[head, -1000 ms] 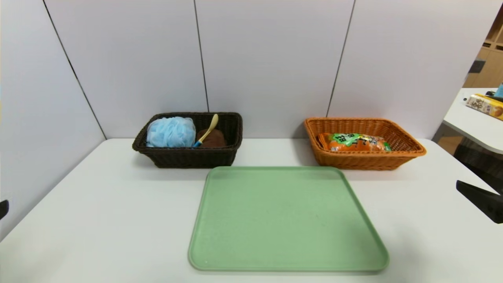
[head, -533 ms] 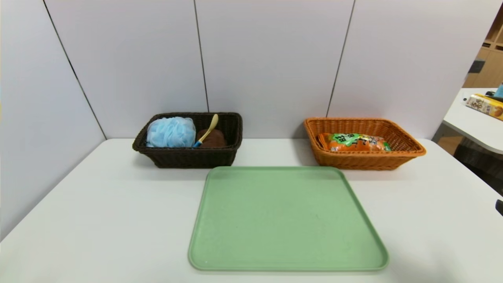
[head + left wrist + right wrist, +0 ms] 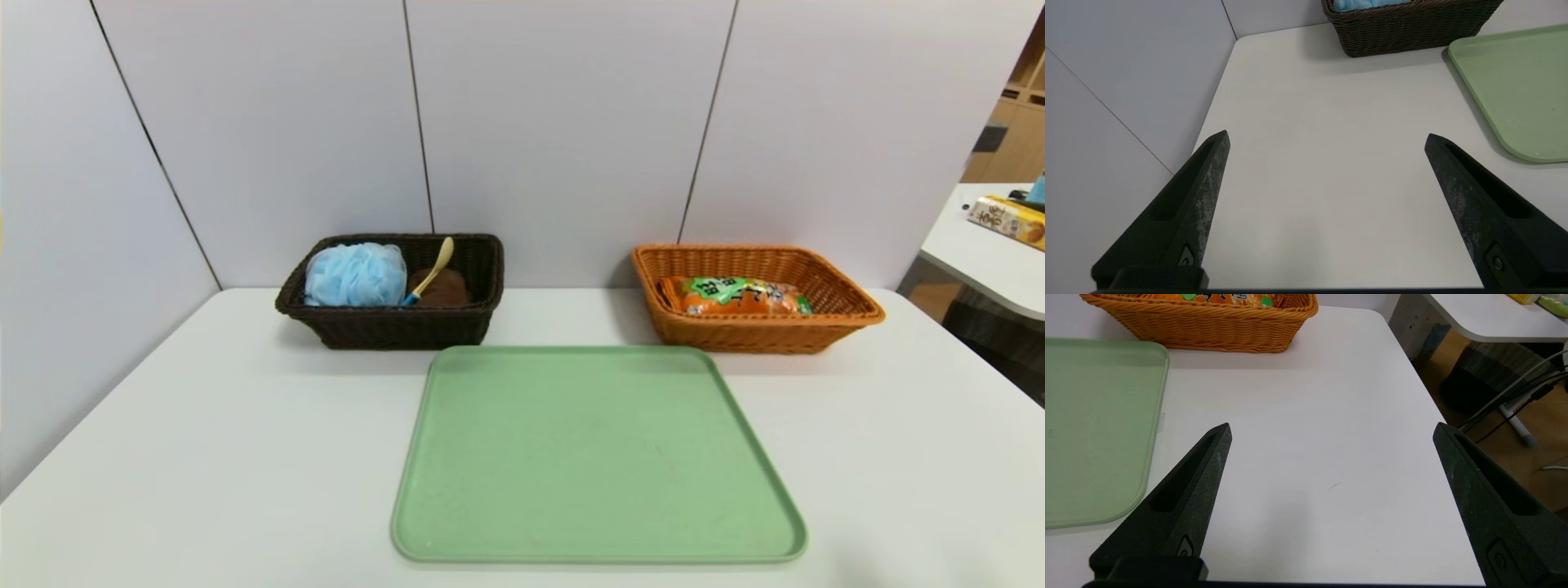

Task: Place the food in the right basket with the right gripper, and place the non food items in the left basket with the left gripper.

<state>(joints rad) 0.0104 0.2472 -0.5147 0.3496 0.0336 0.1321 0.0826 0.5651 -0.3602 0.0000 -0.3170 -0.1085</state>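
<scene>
The orange snack bag (image 3: 739,297), the food, lies in the orange-tan right basket (image 3: 849,317). In the dark brown left basket (image 3: 392,331) sit the light blue bath pouf (image 3: 353,275), the spoon (image 3: 434,268) with a pale yellow bowl, and the rolled brown towel (image 3: 445,290). Neither arm shows in the head view. My left gripper (image 3: 1326,139) hangs open over bare table near the left edge, nothing between its fingers. Over the table's right side my right gripper (image 3: 1332,428) is open and holds nothing, with the right basket (image 3: 1208,326) beyond it.
A bare green tray (image 3: 596,457) lies in the middle of the white table (image 3: 204,425), in front of both baskets. Grey partition walls close the back and left. A second table (image 3: 988,253) with a package stands at the far right; cables lie on the floor beside it.
Black gripper tips seen at the head view's left and right edges a second ago have drawn back out of that view. The baskets' contents have not moved.
</scene>
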